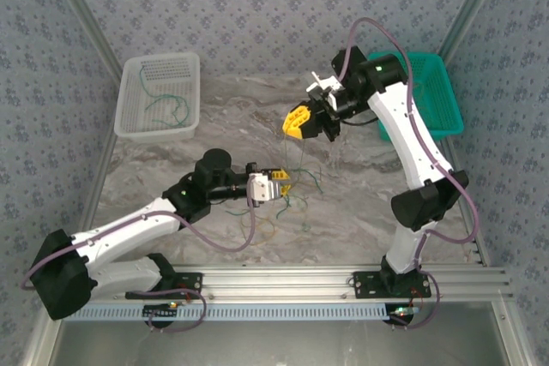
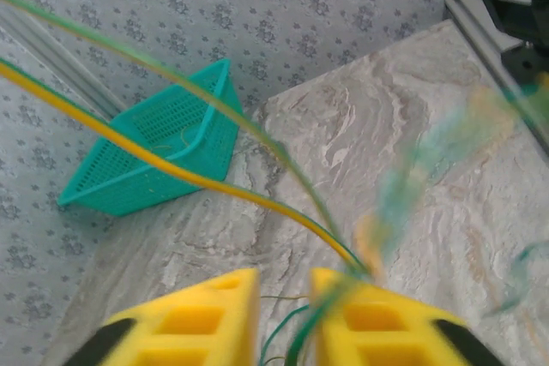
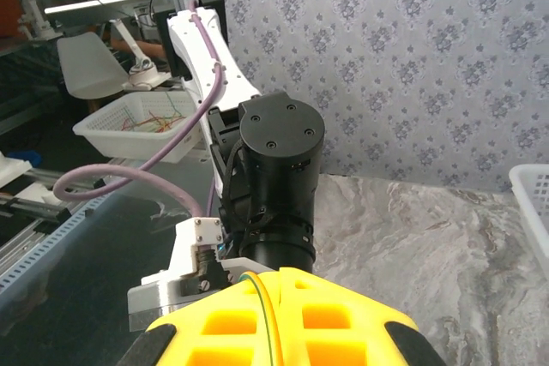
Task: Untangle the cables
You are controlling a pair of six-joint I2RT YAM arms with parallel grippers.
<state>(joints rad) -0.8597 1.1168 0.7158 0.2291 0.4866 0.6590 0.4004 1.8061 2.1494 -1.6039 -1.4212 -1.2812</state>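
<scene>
- The right gripper's (image 3: 271, 285) yellow fingers (image 3: 334, 323) are pressed together, pinching a yellow and a green strand of the cables (image 3: 266, 315) in the seam between them.
- The left gripper's (image 2: 285, 285) fingers (image 2: 206, 315) show a narrow gap. Green strands run down into it, and I cannot tell whether they are actually pinched.
- From that gap a yellow strand and a green strand of the cables (image 2: 214, 184) stretch up and away to the left, off the table. Other strands to the right are too blurred to follow.
- From above, the right gripper (image 1: 294, 123) hangs over the middle of the table (image 1: 257, 117), with its fingers pointing towards the left arm.
- The left gripper (image 1: 281, 184) sits nearer the arm bases, just below and left of the right one.
- Thin strands drop from the right gripper towards the left one.
- The rest of the cables (image 1: 292, 199) lie in loose green and tan loops on the table, beside and just in front of the left gripper.
- The white basket (image 1: 154, 133) stands at the far left corner with a green strand curled inside it. Its corner also shows at the edge of the right wrist view (image 3: 532, 195).
- The teal basket (image 1: 450, 109) stands at the far right, behind the right arm. In the left wrist view it sits against the wall (image 2: 146, 186).
</scene>
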